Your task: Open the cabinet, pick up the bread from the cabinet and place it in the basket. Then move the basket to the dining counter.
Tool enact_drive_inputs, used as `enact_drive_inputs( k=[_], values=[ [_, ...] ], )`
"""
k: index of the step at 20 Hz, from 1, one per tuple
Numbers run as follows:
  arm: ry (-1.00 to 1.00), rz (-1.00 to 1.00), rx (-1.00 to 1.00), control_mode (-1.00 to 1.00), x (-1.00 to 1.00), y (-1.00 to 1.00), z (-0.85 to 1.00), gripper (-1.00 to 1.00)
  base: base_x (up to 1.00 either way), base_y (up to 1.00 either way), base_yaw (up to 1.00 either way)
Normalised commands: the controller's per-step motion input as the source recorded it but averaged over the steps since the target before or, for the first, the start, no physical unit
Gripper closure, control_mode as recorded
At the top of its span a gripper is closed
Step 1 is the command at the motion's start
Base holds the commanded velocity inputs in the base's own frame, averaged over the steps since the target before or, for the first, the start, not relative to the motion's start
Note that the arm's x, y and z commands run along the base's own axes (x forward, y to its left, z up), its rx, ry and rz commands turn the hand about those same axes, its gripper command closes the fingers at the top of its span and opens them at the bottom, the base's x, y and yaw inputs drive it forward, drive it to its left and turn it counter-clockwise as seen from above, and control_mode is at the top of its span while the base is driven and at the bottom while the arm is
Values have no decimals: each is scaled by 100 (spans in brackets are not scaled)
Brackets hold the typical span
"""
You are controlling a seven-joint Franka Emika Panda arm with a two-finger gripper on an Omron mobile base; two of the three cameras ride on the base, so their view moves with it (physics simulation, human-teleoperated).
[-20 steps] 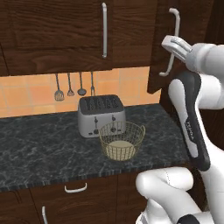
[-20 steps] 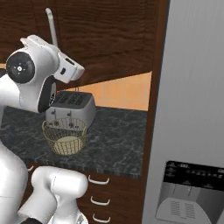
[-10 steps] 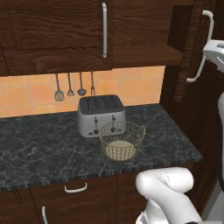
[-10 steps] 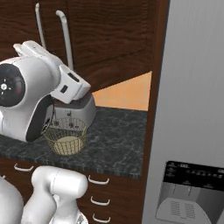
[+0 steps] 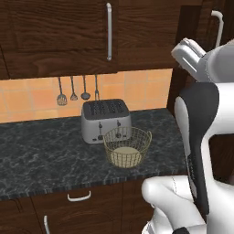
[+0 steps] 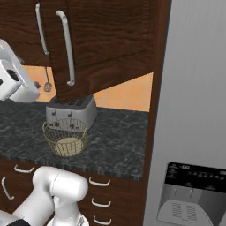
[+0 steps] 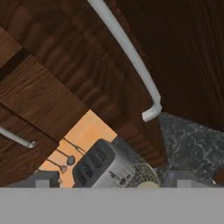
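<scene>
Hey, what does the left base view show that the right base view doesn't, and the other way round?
Left base view alone: the closed left cabinet door seen flat on, four hanging utensils on the tiled wall, and the robot's arm rising at right.
Right base view alone: the grey fridge with its dispenser panel.
Both: the basket on the black worktop in front of the toaster.

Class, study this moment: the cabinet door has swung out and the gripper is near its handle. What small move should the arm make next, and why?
Probably draw the hand back from the handle and swing it around the door's edge toward the cabinet opening. The right door stands ajar, nothing sits between the fingertips, and the basket on the black worktop holds no bread yet, so reaching inside seems next.
</scene>
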Motion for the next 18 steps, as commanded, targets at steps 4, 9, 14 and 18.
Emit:
enact_drive_inputs(
  k=[4,9,14,18],
  values=[
    [-2,-25,33,-100,63,61,-3,-100,0,0,0],
    [-24,-53,32,-100,60,-2,-41,-100,0,0,0],
    [-35,-54,33,-100,62,-4,-37,-100,0,0,0],
    [-22,-45,14,-100,49,-52,-11,-100,0,0,0]
  ],
)
